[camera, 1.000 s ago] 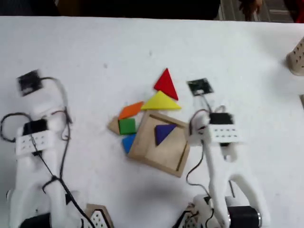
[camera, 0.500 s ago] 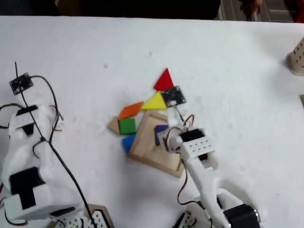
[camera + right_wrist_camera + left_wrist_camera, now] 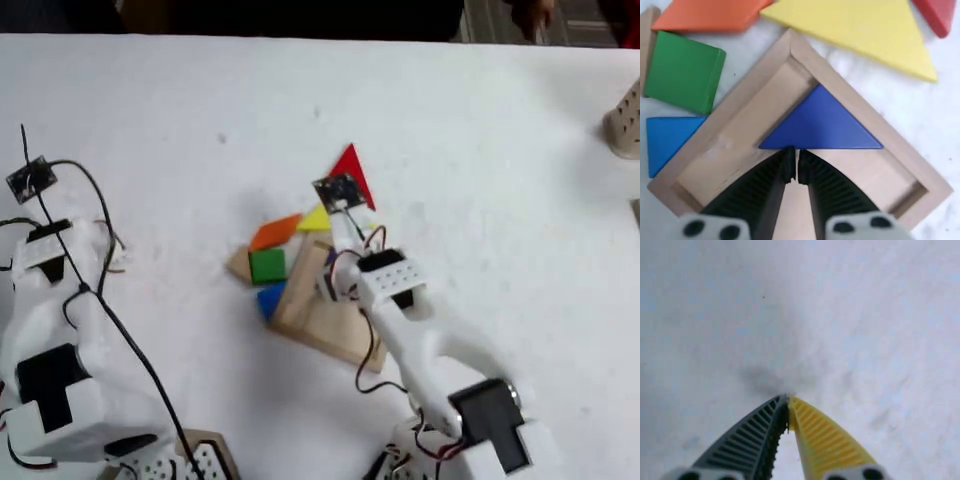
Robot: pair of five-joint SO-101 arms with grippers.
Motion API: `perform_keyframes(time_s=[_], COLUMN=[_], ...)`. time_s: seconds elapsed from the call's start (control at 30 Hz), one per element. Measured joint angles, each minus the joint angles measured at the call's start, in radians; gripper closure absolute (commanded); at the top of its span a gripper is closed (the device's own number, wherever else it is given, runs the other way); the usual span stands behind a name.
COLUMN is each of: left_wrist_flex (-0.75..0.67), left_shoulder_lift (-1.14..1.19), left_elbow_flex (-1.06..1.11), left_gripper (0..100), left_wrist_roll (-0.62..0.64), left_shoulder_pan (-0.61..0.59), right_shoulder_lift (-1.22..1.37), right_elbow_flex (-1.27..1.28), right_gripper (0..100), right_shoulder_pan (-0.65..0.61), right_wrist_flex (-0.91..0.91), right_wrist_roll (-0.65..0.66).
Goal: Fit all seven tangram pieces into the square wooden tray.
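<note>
Tray (image 3: 865,117) lies mid-table w/ dark-blue triangle (image 3: 820,125) inside, apex twd one corner; R gripper (image 3: 792,167) over tray floor, fingers pinched almost together, empty, tips just beside triangle's long edge; green square (image 3: 682,72), lt-blue triangle (image 3: 667,140), orange parallelogram (image 3: 710,15), yellow triangle (image 3: 855,27), red triangle (image 3: 937,15) lie outside, near rim; L gripper (image 3: 788,405) clenched on nothing over bare table (image 3: 865,315), well apart from tray.

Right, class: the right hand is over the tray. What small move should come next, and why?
Probably a short push forward. The right hand, shut, has its tips at the long edge of the blue triangle inside the wooden tray. The triangle's point stops short of the tray's corner, so a nudge would likely seat it.
</note>
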Motion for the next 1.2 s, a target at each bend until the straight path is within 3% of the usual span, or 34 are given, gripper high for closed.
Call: perform_keyframes(time_s=[0.43,0.63,0.8,1.2], left_wrist_flex=[0.0,0.0,0.0,0.0], left_shoulder_lift=[0.0,0.002,0.005,0.005], left_elbow_flex=[0.0,0.0,0.0,0.0], left_gripper=[98,98,98,98], left_wrist_roll=[0.0,0.0,0.0,0.0], left_shoulder_pan=[0.0,0.0,0.0,0.0], right_shoulder_lift=[-0.063,-0.058,0.048,0.155], right_elbow_flex=[-0.061,-0.043,-0.046,-0.176], right_gripper=[97.8,97.8,97.9,98.1], right_shoulder_pan=[0.006,0.089,0.121,0.012], right_wrist_flex=[0.138,0.14,0.031,0.04], right_wrist_roll=[0.0,0.0,0.0,0.0])
